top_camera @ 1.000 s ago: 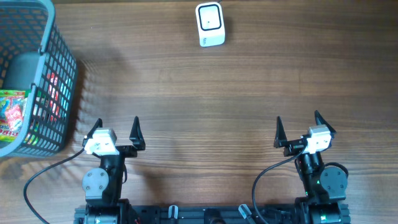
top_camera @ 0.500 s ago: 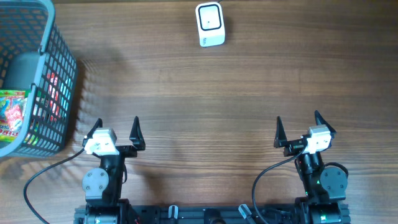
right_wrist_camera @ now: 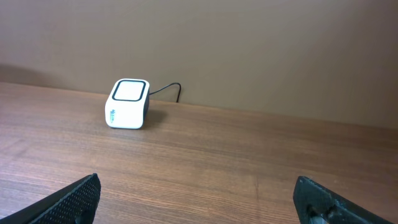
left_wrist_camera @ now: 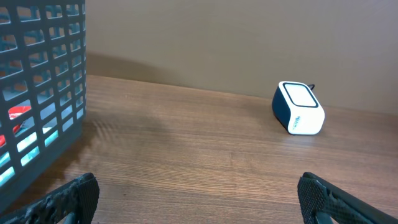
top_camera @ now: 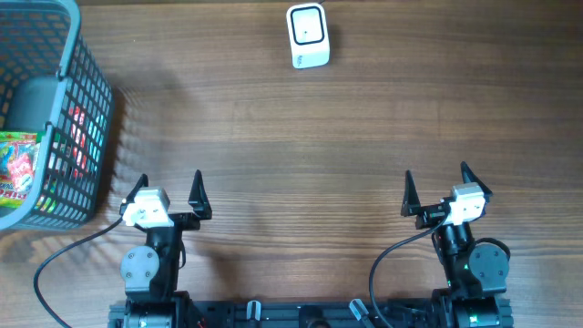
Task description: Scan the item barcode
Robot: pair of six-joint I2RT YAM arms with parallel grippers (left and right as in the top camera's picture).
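Our left gripper [top_camera: 171, 187] and right gripper [top_camera: 435, 182] are wide open, holding nothing. The snack [top_camera: 16, 173] lies in the basket [top_camera: 95, 109], left of our left gripper, which is nearer.

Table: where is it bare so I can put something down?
The biggest bare patch is the middle of the table, between the white scanner at the far edge and the left hand and right hand at the near edge. Right of the scanner is bare too. It is crowded on the left, where the basket holds packets.
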